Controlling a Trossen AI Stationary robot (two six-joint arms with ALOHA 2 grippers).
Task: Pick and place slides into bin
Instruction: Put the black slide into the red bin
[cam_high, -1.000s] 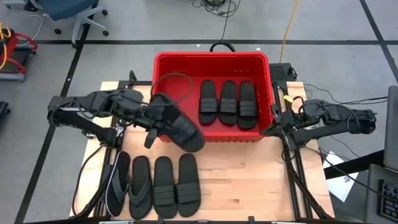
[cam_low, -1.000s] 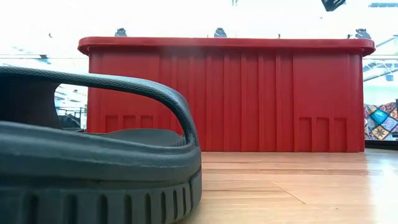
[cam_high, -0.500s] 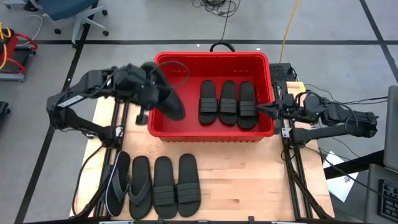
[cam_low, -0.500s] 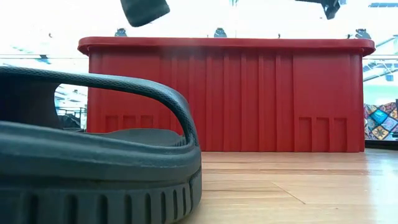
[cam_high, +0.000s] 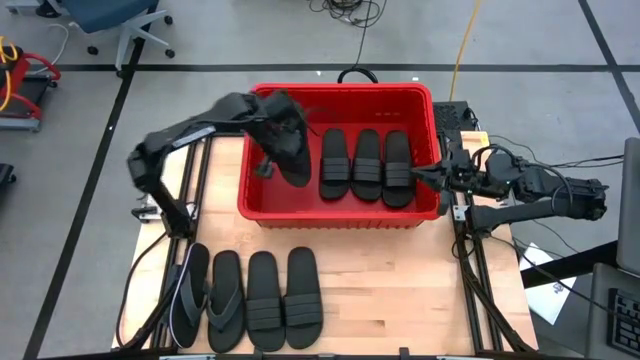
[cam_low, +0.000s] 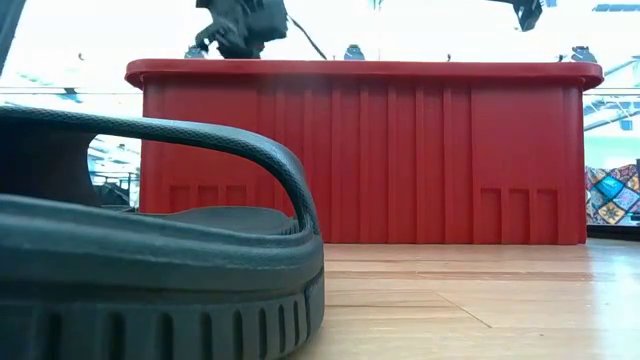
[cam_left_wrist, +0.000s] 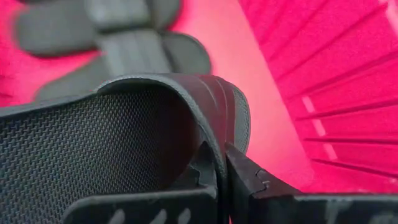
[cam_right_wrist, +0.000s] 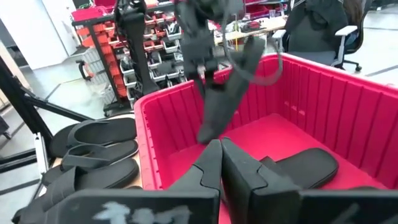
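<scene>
- Left gripper reaches over the left half of the red bin, fingers clamped on the strap of a held slide, which hangs tilted above the bin floor
- Three slides lie side by side on the bin floor, right half, just beside the held one
- Four more slides in a row on the wooden table, in front of the bin
- Right gripper at the bin's right rim, fingers pressed together, holding nothing
</scene>
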